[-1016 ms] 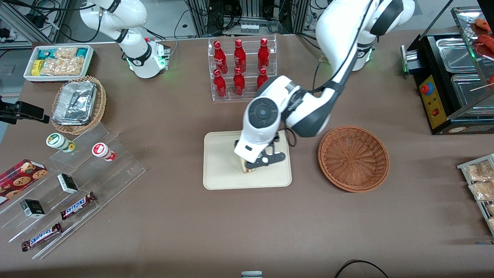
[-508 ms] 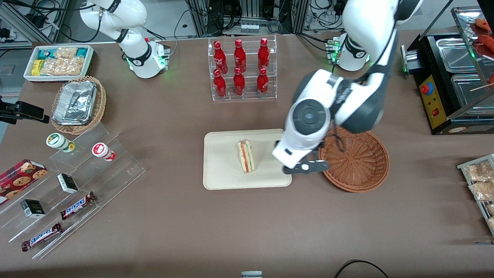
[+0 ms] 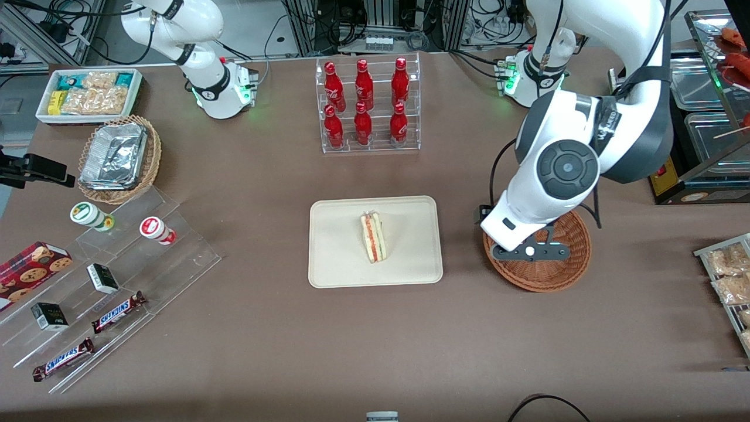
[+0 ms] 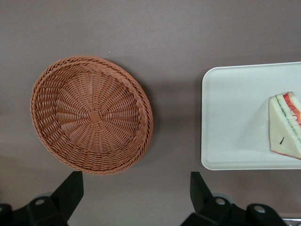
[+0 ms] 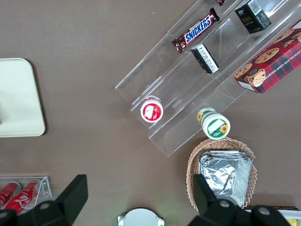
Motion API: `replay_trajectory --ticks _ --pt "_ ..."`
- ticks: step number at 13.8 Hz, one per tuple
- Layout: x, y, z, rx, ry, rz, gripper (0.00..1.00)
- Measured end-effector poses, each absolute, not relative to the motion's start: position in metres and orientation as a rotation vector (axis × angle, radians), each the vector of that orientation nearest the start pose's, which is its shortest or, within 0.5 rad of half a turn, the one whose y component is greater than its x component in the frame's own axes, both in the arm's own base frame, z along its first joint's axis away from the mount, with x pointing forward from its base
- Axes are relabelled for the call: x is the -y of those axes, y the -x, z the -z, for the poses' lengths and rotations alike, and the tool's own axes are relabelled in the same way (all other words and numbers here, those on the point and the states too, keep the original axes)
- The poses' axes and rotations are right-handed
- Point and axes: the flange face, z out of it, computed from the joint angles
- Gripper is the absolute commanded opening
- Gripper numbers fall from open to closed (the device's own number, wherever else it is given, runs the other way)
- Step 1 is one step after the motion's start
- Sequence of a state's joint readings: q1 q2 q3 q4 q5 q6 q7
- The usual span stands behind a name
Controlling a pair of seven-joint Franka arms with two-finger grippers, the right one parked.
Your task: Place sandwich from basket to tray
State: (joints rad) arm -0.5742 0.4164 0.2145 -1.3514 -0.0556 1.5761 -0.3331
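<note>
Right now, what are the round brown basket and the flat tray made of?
The basket looks like woven wicker, reddish-brown, with strands spiralling out from its middle. The tray looks like smooth matte cream plastic or pressed fibre; I can't tell which. The open claw hangs above the basket.

Left arm bent at elbow, forearm reaching down toward table. Wrist pointing straight down. Gripper hovering high over basket, at 3 o'clock from tray. Fingers spread wide, nothing between them.
</note>
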Motion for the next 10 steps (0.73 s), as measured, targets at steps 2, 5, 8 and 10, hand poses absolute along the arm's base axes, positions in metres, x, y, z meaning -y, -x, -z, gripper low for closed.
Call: replay_trajectory --ticks 2,5,8,10 --pt "0.249 -0.609 -0.487 -0.019 3.043 -0.226 1.00" --pt "0.221 -0.604 -0.509 -0.062 3.063 -0.206 1.00" --pt "0.164 -0.603 -0.530 -0.105 3.107 -0.228 1.00" --pt "0.129 -0.599 -0.548 -0.149 3.132 -0.247 1.00"
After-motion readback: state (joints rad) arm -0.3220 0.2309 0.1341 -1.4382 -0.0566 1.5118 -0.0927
